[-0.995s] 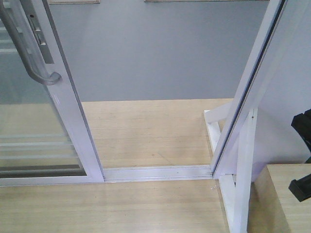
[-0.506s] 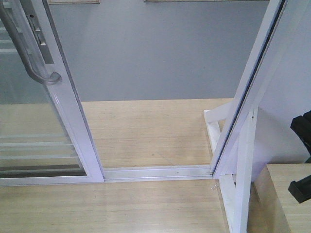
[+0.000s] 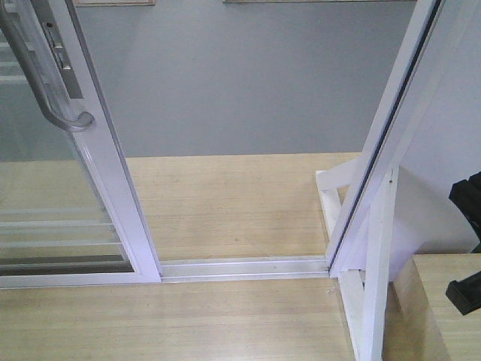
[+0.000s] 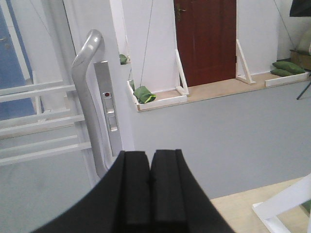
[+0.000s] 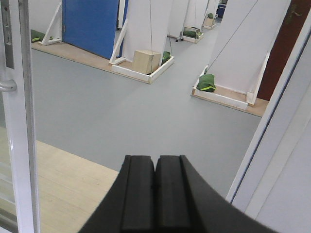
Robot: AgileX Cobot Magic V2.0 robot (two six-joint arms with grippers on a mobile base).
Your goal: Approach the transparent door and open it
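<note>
The transparent door [image 3: 113,188] stands at the left of the front view, its white upright bordering a wide gap in the doorway. Its grey curved handle [image 3: 46,94] sits high on that upright. The left wrist view shows the handle [image 4: 86,92] up close, just left of and beyond my left gripper [image 4: 150,158], which is shut on nothing and apart from it. My right gripper [image 5: 155,162] is shut and empty too, facing through the gap. The door's upright [image 5: 22,121] is at its far left.
A metal floor track [image 3: 244,267] crosses the gap. The fixed white frame [image 3: 383,143] and a slanted support post [image 3: 376,286] stand at the right, beside a wooden block [image 3: 440,308]. Beyond lie grey floor, a cardboard box [image 5: 146,60] and green sandbags [image 5: 206,82].
Almost nothing differs. The black arm part at the right edge of the front view has stayed in place.
</note>
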